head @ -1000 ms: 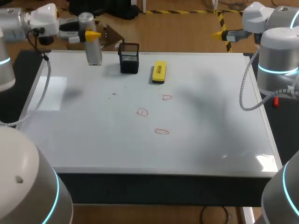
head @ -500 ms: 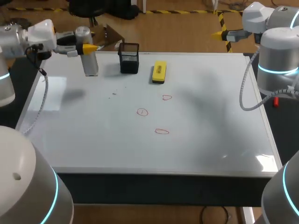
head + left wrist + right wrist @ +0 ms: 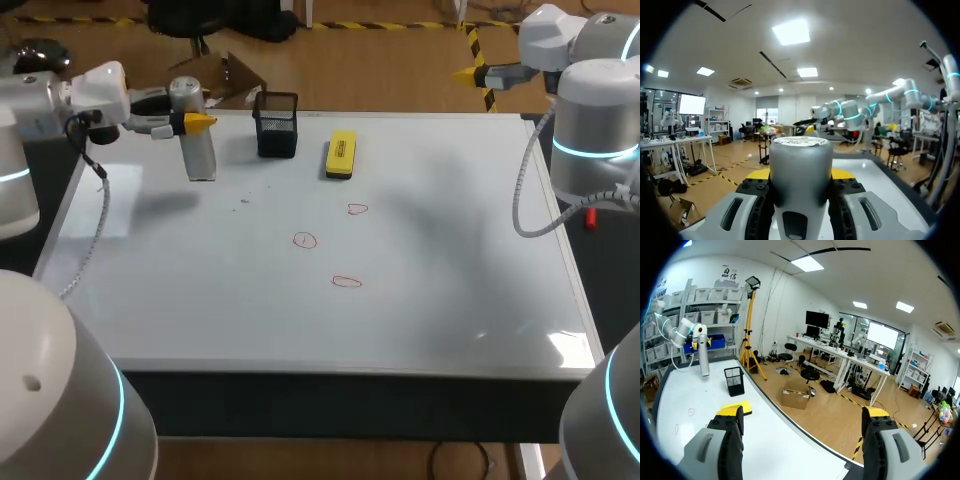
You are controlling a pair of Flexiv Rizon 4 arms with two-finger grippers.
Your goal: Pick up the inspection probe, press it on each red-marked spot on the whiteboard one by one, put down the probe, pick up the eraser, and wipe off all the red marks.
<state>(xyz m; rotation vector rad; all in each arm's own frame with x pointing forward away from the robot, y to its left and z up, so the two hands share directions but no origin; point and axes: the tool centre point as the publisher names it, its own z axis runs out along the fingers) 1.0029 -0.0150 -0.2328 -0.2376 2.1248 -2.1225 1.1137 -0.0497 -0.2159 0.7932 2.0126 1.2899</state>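
Note:
The inspection probe (image 3: 198,140), a grey cylinder, hangs upright over the back left of the whiteboard (image 3: 450,280), with my left gripper (image 3: 192,122) shut on its upper part. In the left wrist view the probe (image 3: 800,170) fills the gap between the black pads (image 3: 758,210). Three red marks (image 3: 357,209), (image 3: 305,240), (image 3: 346,281) lie near the board's middle. The yellow eraser (image 3: 341,154) lies at the back centre. My right gripper (image 3: 478,73) stands open and empty beyond the back right corner; in its own view it (image 3: 802,412) looks across at the probe (image 3: 704,357).
A black mesh pen holder (image 3: 277,125) stands between the probe and the eraser, also seen in the right wrist view as the holder (image 3: 734,381). My right arm (image 3: 590,130) rises beside the board's right edge.
My left gripper has lowered the probe over the back left of the board, with little sideways movement. The right arm has not moved.

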